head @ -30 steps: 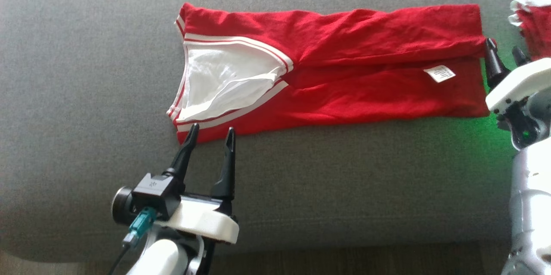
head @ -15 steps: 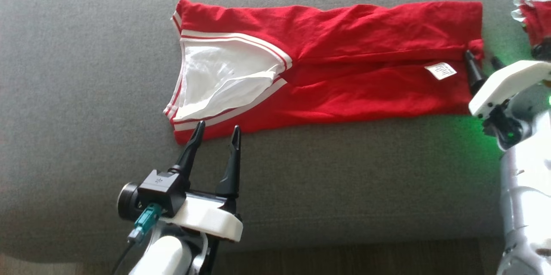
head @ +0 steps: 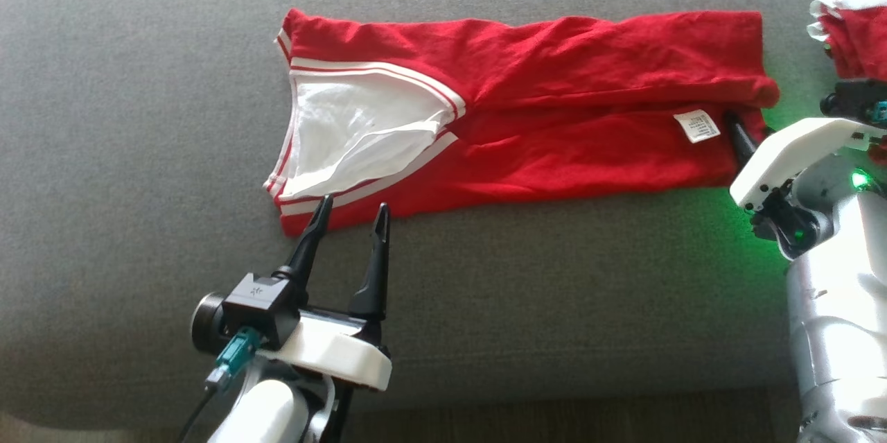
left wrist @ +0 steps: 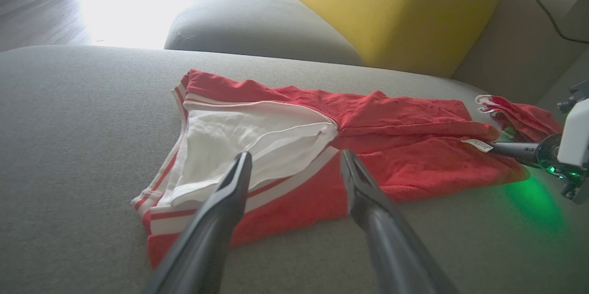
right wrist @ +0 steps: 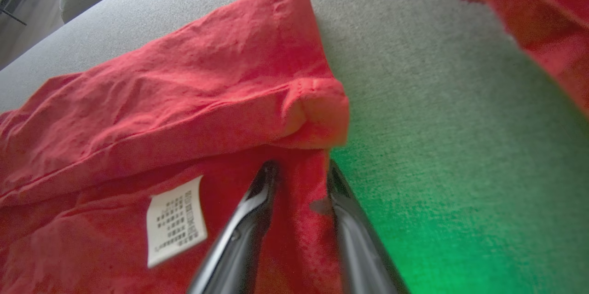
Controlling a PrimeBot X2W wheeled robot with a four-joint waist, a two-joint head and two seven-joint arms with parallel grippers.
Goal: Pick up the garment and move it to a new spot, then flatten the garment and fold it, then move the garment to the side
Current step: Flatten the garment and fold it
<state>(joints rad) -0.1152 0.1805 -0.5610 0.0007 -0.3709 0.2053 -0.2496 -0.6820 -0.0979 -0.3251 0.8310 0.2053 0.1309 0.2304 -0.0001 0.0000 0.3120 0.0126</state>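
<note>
The garment (head: 554, 117) is a red shirt with a white striped neck panel, lying folded lengthwise on the grey sofa seat (head: 485, 290). My left gripper (head: 353, 206) is open, its tips just off the near left corner by the neck panel; the left wrist view shows its fingers (left wrist: 294, 156) spread over that corner of the garment (left wrist: 391, 160). My right gripper (head: 752, 134) is at the right hem beside the white label (head: 696, 125). In the right wrist view its fingers (right wrist: 300, 167) are drawn close with the hem of the garment (right wrist: 184, 100) between them.
Another red and white cloth (head: 852, 41) lies at the far right, just beyond my right arm. A yellow cushion (left wrist: 395, 8) and grey sofa sections stand behind the seat. The seat's front edge (head: 485, 401) runs close under my left arm.
My right gripper has slid left and nearer along the garment's right hem and its fingers have narrowed around the cloth. The left gripper has hardly moved.
</note>
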